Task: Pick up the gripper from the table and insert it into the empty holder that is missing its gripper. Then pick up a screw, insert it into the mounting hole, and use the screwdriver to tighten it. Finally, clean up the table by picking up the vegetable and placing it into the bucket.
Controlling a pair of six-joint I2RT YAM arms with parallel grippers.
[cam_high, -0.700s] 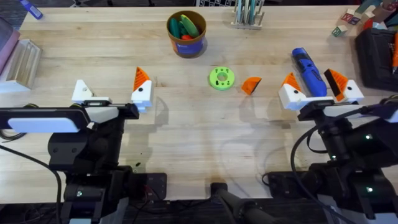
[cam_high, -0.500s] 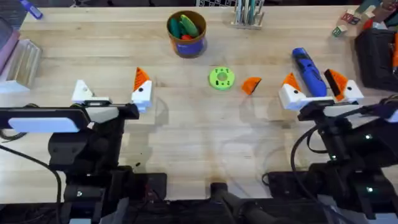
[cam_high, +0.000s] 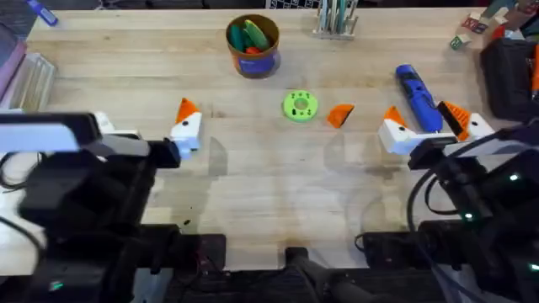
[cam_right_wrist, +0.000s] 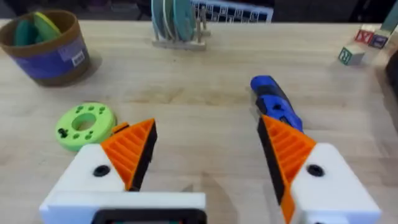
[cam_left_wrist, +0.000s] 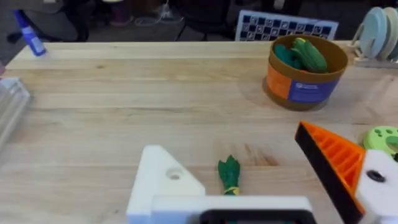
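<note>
Rising under the overhead camera, the left arm's gripper [cam_high: 139, 135] has shifted left from a moment ago, fingers apart and empty, so I judge the pickup not yet begun. Its bare white holder [cam_left_wrist: 163, 180] lacks a tip; the loose orange gripper [cam_high: 340, 114] lies on the bench [cam_high: 253, 185] beside the green disc [cam_high: 300, 106]. Left-wrist view reveals the vegetable [cam_left_wrist: 229, 175]; the right gripper [cam_right_wrist: 205, 155], fingers apart, frames the screwdriver [cam_right_wrist: 275, 104].
</note>
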